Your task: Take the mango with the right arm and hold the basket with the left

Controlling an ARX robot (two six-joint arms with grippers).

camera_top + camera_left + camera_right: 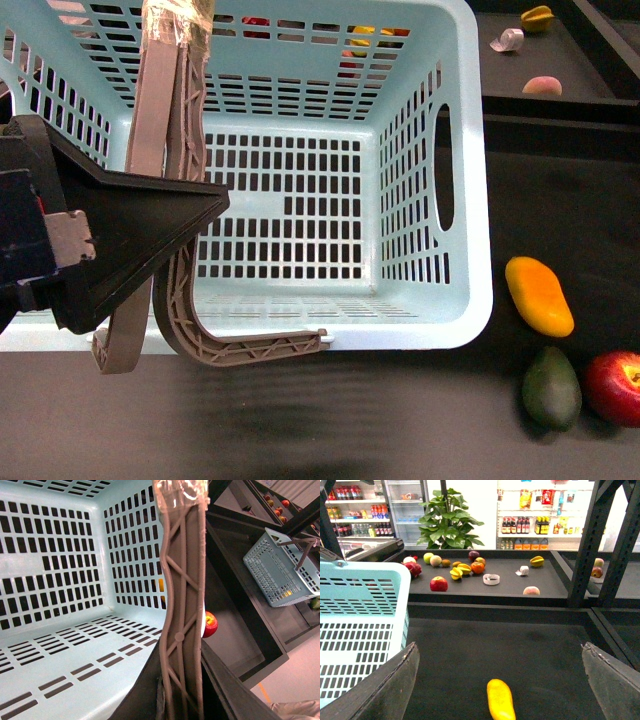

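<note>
Turquoise plastic basket (476, 240), one only, sits on the bench (330, 420). Its two grey-brown handles (165, 110) are pinched in the left tool (160, 230), so the holding half looks done. Picking is not yet done: the right tool (498, 646) hangs wide and empty above the one mango (540, 295), which lies just right of the basket's near corner. Near it are one green fruit (551, 388) and one red apple (615, 387).

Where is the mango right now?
In the front view, the mango lies on the dark table, right of the basket, with the avocado and red apple just nearer the robot.
</note>
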